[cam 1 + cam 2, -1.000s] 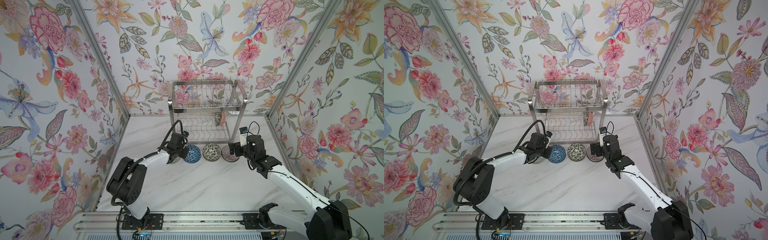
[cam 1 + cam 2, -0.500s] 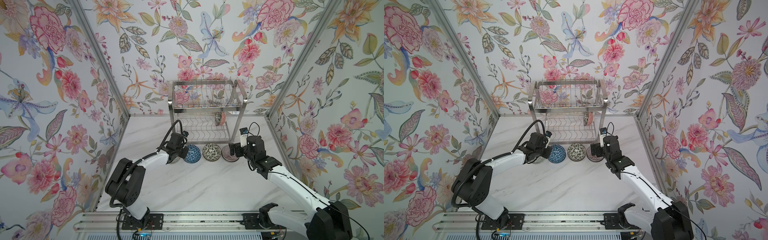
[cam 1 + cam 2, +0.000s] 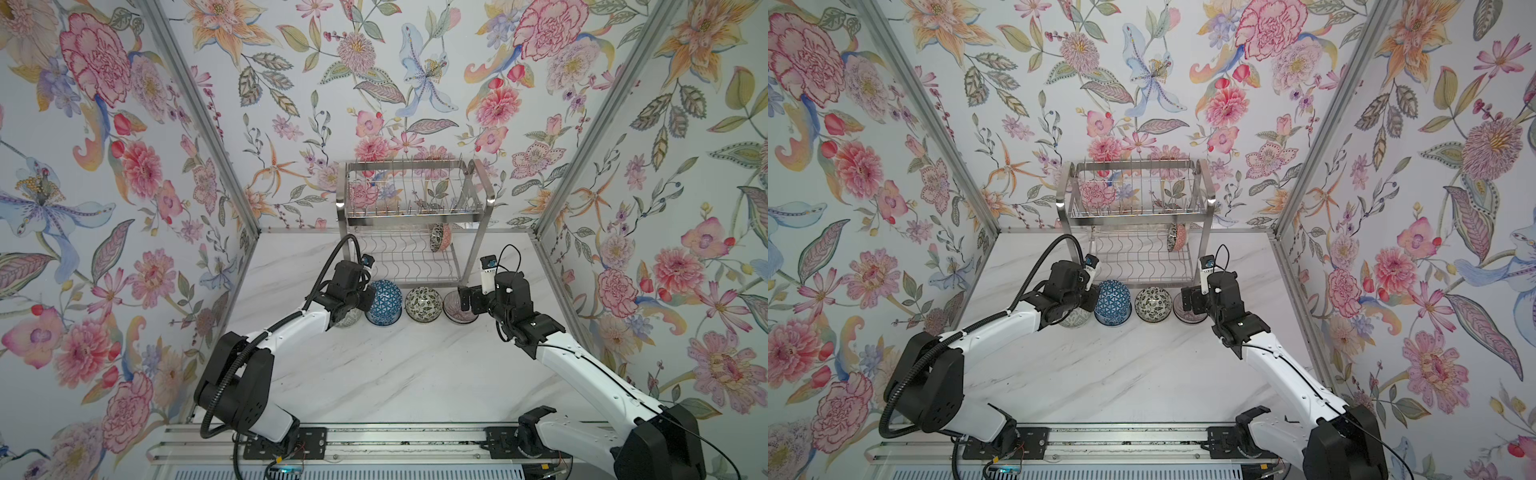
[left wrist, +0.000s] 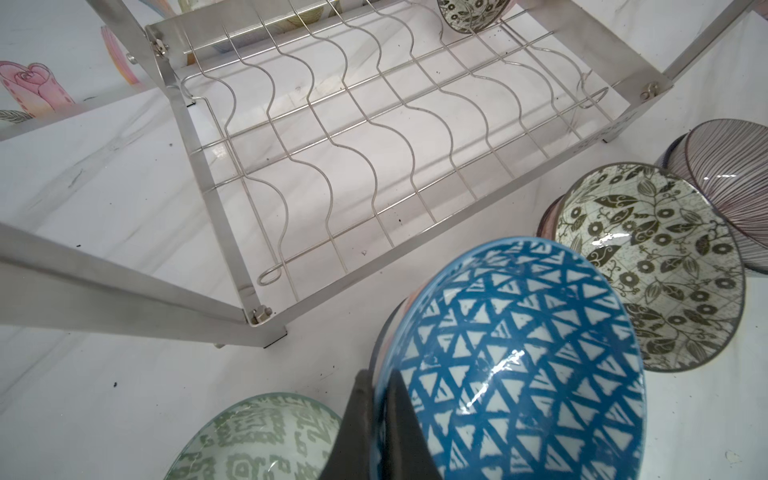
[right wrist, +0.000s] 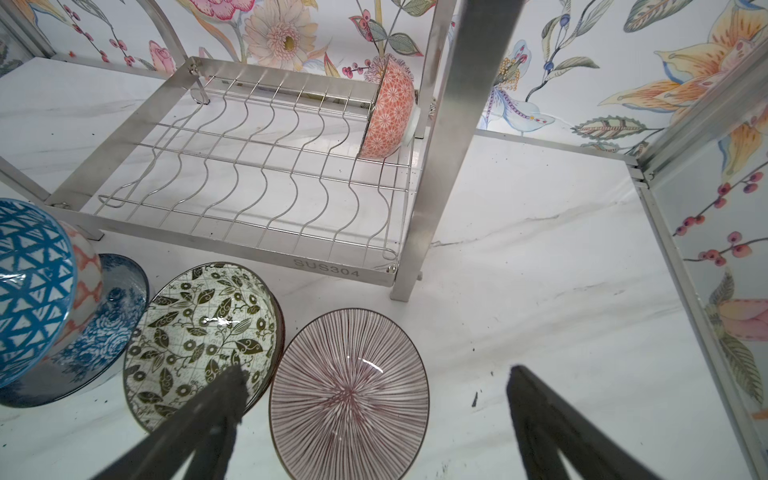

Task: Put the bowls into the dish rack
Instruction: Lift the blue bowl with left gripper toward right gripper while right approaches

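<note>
White marbled worktop (image 3: 374,374), row of bowls along the front of the dish rack (image 3: 415,219).

Far left of the row: pale green patterned bowl (image 4: 257,440), upright on the worktop, partly under the left arm in both top views.

Left claw (image 4: 377,399): jaws pinched together on the rim of the blue-white triangle bowl (image 4: 519,374), one finger inside, one outside. That bowl is lifted a little, its opening turned upwards. Below it sits a dark blue floral bowl (image 5: 108,328); cannot tell whether the two touch.

Next right: black-and-cream leaf bowl (image 5: 203,332), upright, just beside the triangle bowl.

Next right: purple striped bowl (image 5: 349,390), upright, rim close against the leaf bowl, near the rack's front right leg.

Right claw (image 5: 376,374): jaws wide apart, holding nothing, poised over the purple striped bowl. One finger is over the leaf bowl's rim, the other over bare worktop.

Rack, behind the row: upper tier holds no bowls. One red-white lattice bowl (image 5: 388,112) stands on edge at the right end of the lower tier, seated in the wavy wires.
</note>
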Controlling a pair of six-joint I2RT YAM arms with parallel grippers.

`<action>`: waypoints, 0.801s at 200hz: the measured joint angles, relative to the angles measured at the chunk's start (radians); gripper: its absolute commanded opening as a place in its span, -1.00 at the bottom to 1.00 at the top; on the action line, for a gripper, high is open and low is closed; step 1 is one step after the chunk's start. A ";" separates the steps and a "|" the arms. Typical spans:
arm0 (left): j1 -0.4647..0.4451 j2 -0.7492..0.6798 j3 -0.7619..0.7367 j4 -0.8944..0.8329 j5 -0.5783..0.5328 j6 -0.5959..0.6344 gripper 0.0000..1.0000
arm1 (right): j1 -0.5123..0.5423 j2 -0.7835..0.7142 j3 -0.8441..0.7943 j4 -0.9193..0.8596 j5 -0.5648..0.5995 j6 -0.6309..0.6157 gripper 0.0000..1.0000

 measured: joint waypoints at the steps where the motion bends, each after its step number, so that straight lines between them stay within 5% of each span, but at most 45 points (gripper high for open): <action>1: 0.000 0.000 0.000 0.000 0.000 -0.001 -1.00 | 0.000 0.000 0.000 0.000 -0.001 0.000 0.98; 50: -0.002 -0.053 -0.001 0.030 0.017 -0.051 -1.00 | 0.018 -0.013 0.004 -0.018 -0.040 0.058 0.98; 95: -0.059 -0.076 -0.065 0.214 0.003 -0.152 -1.00 | 0.137 0.003 0.026 0.011 -0.079 0.169 0.98; 160: -0.133 -0.027 -0.100 0.379 -0.035 -0.246 -1.00 | 0.249 0.204 0.058 0.153 -0.114 0.330 0.99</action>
